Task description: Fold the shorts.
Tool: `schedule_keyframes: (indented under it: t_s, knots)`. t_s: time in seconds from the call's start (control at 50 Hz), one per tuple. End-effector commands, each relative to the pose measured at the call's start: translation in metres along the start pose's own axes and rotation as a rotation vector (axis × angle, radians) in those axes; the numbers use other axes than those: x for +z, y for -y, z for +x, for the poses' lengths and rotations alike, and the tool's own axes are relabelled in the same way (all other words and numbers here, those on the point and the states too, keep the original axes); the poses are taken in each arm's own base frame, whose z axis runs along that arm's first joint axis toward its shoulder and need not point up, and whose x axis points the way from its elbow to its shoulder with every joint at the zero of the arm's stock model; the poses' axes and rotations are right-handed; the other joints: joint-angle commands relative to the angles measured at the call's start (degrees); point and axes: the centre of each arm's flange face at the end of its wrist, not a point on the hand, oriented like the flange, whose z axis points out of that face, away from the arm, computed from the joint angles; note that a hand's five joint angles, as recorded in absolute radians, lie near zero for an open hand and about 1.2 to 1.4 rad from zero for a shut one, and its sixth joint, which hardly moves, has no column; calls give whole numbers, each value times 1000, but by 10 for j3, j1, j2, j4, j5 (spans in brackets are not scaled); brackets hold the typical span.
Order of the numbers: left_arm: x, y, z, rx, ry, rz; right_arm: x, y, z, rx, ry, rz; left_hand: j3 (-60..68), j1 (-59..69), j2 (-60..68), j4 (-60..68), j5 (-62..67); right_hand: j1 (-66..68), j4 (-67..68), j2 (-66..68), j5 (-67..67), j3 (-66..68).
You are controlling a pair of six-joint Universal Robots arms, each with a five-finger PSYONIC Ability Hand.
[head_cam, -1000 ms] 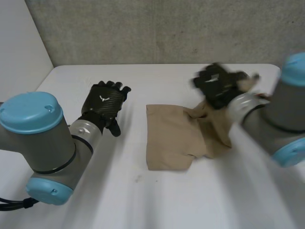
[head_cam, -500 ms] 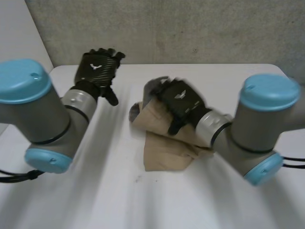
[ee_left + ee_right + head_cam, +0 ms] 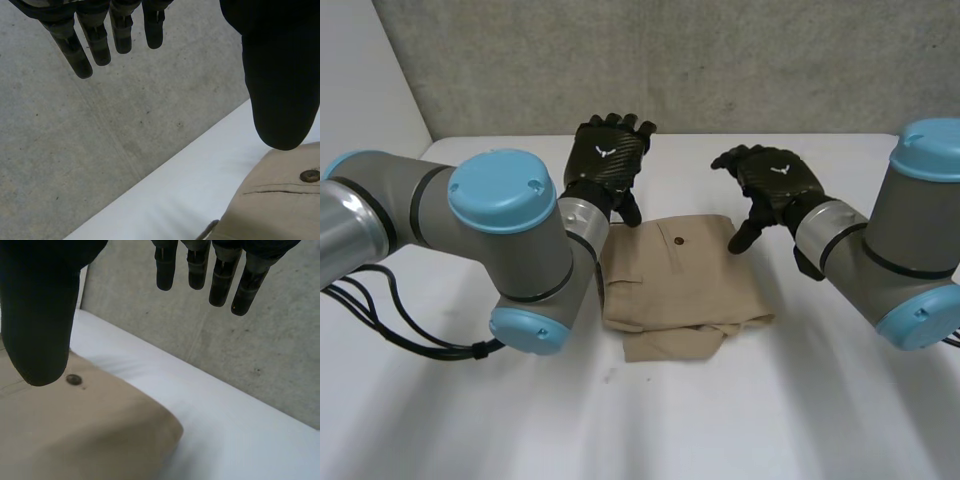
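on the table [image 3: 740,400], one folded shorts [image 3: 675,285], two empty hands.

A white counter [image 3: 650,420] is spreading wide below, its bare surface catching soft light. A small dark speck [image 3: 610,376] is sitting on it, well apart from the left hand's fingers [image 3: 610,125]. Just beyond those fingers the counter's far edge is meeting a grey concrete wall [image 3: 720,60], which is rising mottled and faintly scratched, and it is running on behind the right hand's fingers [image 3: 730,160] as well. Out past the left hand's fingers, on the robot's left, a plain white panel [image 3: 360,90] is standing against the concrete and closing off that corner of the counter.
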Motion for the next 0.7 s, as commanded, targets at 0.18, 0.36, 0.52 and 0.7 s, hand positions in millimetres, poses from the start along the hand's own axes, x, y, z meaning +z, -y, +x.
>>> schedule_keyframes:
  t_s: [0.18,0.36,0.52,0.7]
  knots:
    - [-22,-60,24,-30,-81,-287,28,-58,-3,64,47,-211,-1,8,6,4,-5,-18,-36,-25,-39,-24]
    - [-38,-89,23,2,-94,-462,21,-84,-6,11,64,-353,1,10,8,5,-4,-18,-36,-25,-39,-24]
    - [-44,-102,21,31,-85,-521,18,-87,-1,-95,72,-366,2,12,9,7,-2,-18,-36,-25,-39,-24]
    - [-47,-73,17,51,-89,-457,12,-60,-6,-142,84,-302,-5,5,2,0,-9,-18,-36,-25,-39,-24]
